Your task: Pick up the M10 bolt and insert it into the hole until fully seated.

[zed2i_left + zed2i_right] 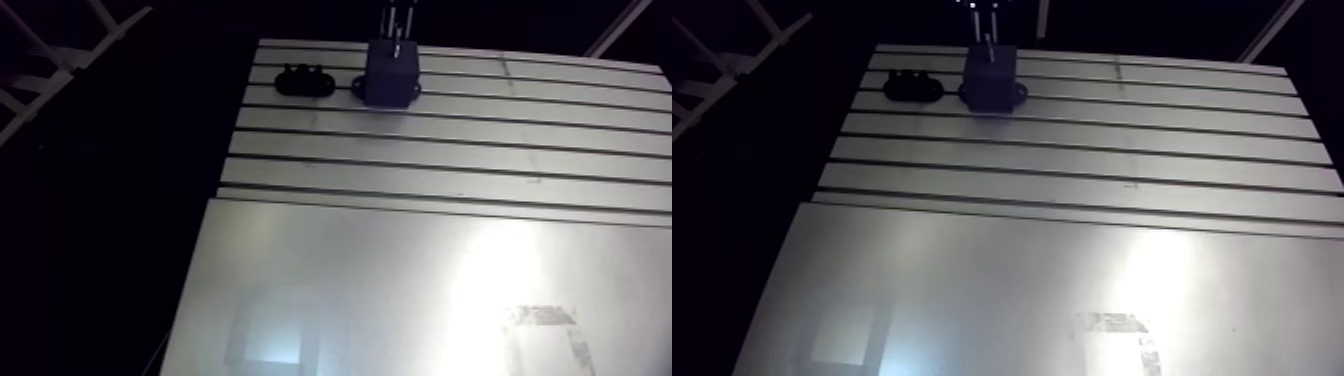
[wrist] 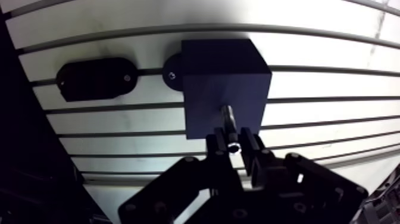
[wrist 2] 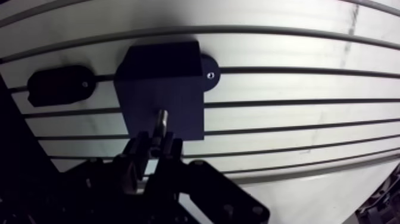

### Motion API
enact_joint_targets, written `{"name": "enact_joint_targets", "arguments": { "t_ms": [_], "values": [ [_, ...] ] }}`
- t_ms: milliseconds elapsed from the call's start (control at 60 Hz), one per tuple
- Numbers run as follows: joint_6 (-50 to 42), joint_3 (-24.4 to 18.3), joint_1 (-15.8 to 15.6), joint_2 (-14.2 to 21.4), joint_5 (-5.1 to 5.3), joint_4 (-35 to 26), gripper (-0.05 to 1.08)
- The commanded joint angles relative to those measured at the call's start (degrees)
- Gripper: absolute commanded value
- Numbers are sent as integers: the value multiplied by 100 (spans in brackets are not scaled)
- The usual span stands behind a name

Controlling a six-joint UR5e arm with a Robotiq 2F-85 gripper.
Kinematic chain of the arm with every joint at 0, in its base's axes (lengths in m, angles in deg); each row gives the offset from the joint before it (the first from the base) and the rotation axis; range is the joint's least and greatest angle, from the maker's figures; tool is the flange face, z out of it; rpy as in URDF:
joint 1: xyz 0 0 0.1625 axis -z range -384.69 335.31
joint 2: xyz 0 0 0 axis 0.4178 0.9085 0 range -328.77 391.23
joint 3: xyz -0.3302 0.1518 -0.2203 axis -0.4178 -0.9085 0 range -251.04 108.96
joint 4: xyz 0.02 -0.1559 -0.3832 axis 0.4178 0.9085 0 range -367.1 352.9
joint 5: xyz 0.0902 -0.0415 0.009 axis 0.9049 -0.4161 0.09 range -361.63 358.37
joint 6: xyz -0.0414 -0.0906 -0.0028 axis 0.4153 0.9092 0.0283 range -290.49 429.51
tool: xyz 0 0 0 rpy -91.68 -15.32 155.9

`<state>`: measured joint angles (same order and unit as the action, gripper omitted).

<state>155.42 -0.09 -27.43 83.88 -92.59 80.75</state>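
In the wrist view my gripper (image 2: 233, 142) is shut on the M10 bolt (image 2: 229, 122), a short metal shaft held between the fingertips. The bolt's tip reaches the near face of a dark blue block (image 2: 223, 83) bolted to the slotted table; whether it has entered the hole I cannot tell. In the arm view the block (image 1: 389, 73) stands at the table's far edge, with the gripper (image 1: 397, 40) coming down right above it.
A flat black oval holder (image 2: 95, 78) sits on the table beside the block, also seen in the arm view as a black holder (image 1: 305, 79). The slotted aluminium table (image 1: 450, 160) stretches toward the camera, with a smooth plate (image 1: 400, 290) nearer.
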Motion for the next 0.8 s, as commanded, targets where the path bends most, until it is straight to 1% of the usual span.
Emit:
{"name": "enact_joint_targets", "arguments": {
  "t_ms": [17, 667, 767, 783, 800],
  "values": [
    [0, 1, -7, -13, -4, 16, 108],
    [-9, 63, -17, -14, -4, 26, 108],
    [-18, 63, -8, -14, -4, 26, 106],
    [-33, 63, 0, -22, 3, 26, 103],
    [-33, 63, 0, -22, 3, 26, 103]
  ]
}}
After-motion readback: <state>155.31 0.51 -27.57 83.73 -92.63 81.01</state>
